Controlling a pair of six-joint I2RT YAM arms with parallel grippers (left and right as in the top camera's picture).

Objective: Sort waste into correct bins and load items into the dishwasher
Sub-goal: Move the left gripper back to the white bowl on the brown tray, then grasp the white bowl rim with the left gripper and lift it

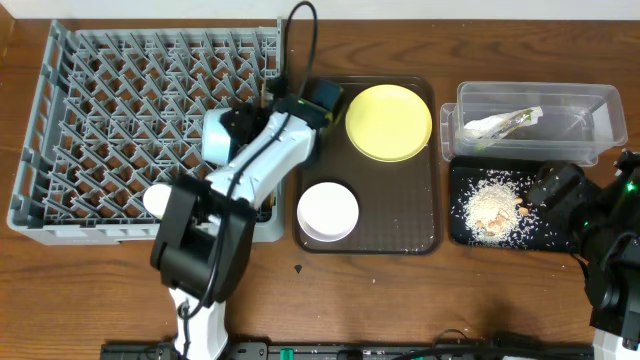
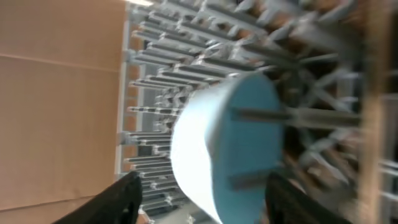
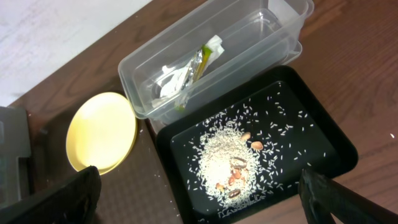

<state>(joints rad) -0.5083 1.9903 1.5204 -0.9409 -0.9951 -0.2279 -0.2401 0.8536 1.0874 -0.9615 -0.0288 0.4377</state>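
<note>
Overhead, your left arm (image 1: 255, 165) lies across the rack (image 1: 90, 110), the blue bowl (image 1: 213, 138) at its tip. The white bowl (image 1: 328, 211) and yellow plate (image 1: 388, 122) sit just to its right on the brown tray (image 1: 420, 225), nearer this arm. At the left wrist, the left fingers (image 2: 124, 198) stand spread either side of the blue bowl, tipped on edge among pegs (image 2: 155, 81). At the right wrist, the right fingers (image 3: 68, 199) hang spread and empty over the black tray (image 3: 323, 143) of rice (image 3: 221, 158).

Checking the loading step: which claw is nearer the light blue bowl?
Left. The left claw is right at the light blue bowl over the grey dish rack, its fingers on either side of the bowl. The right claw hangs over the black tray, well away.
</note>
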